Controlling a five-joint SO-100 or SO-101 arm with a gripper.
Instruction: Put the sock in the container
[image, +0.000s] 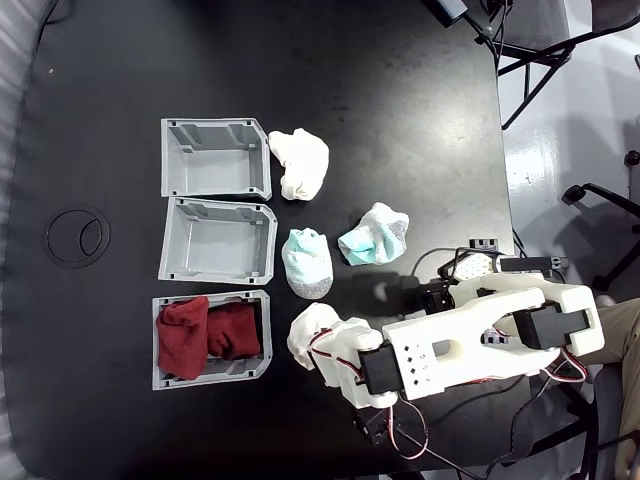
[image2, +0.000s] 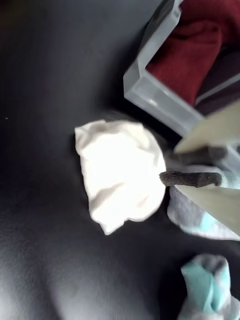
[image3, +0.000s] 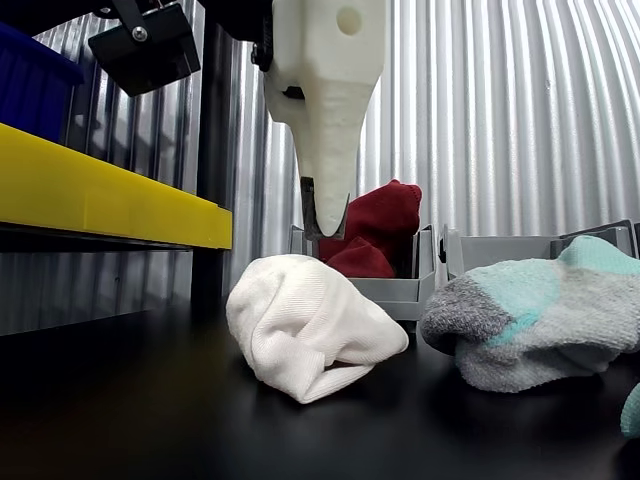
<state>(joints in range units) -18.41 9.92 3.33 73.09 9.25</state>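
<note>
Sock (image3: 310, 335) lies on the worktop (image: 400, 110) beside the container (image: 160, 372); end effector (image3: 323, 222) hovers just above, empty, opening unclear. Grasp and drop remain.

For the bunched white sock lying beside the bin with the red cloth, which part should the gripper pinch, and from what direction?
Probably from straight above, closing across the tall rounded hump of the bunched white sock. In the other view it sits as a soft mound on the black table, thicker at its left and tapering right, so the thick middle offers most fabric. The gripper hangs just above it, clear of the grey ribbed bin.

overhead fixed, close wrist, table-level other view share the sock (image: 312, 335).
</note>
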